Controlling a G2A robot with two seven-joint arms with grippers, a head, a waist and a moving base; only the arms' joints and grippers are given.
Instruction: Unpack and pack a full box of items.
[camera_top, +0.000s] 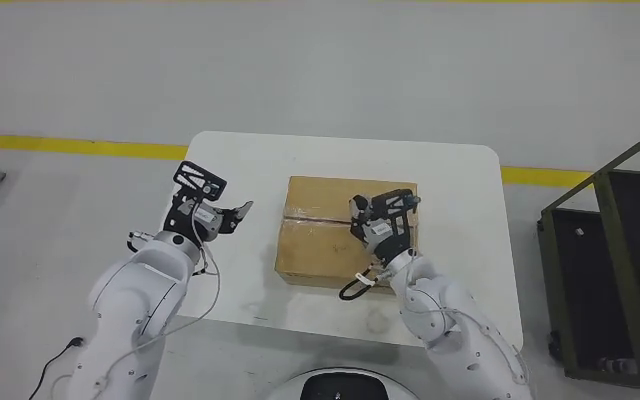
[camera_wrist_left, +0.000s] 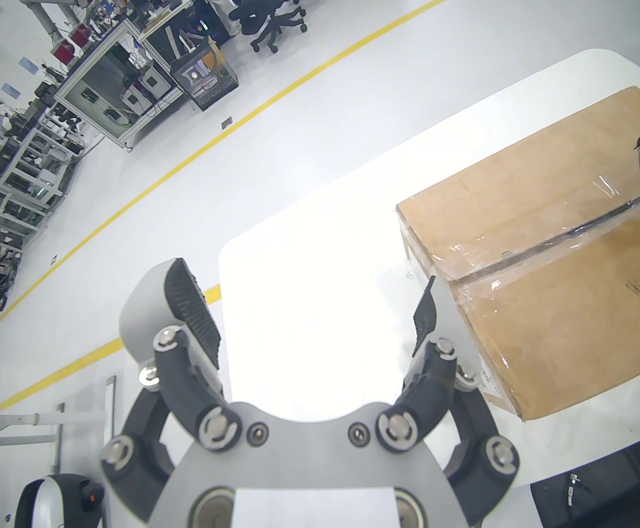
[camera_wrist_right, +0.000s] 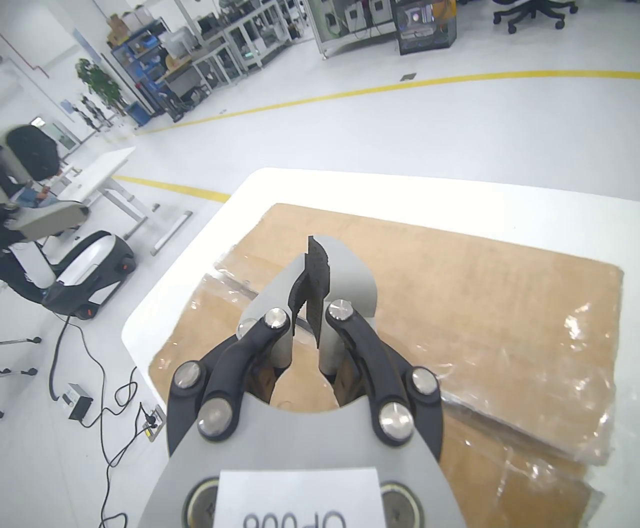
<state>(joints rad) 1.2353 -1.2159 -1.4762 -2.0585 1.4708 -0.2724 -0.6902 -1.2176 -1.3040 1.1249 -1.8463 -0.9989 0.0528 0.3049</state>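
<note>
Overhead, left gripper (camera_top: 222, 195) beside box (camera_top: 320, 235), fingers released, closer, right gripper (camera_wrist_right: 316, 265) above taped seam (camera_wrist_right: 230, 280), fingers clenched empty.

The place is a robotics lab or industrial workshop hall. It has a pale glossy floor (camera_wrist_left: 350, 125) marked with a yellow line (camera_wrist_left: 280, 92), metal-framed workbenches (camera_wrist_left: 107, 107) loaded with electronics and cables, storage racks (camera_wrist_left: 25, 170), swivel chairs (camera_wrist_left: 272, 25) and a wheeled robot base (camera_wrist_right: 92, 272) with a cable trailing across the floor.

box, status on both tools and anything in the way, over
Left tool open, over table beside box. Right tool shut, above box top. Flaps closed, tape over the seam in the way.
</note>
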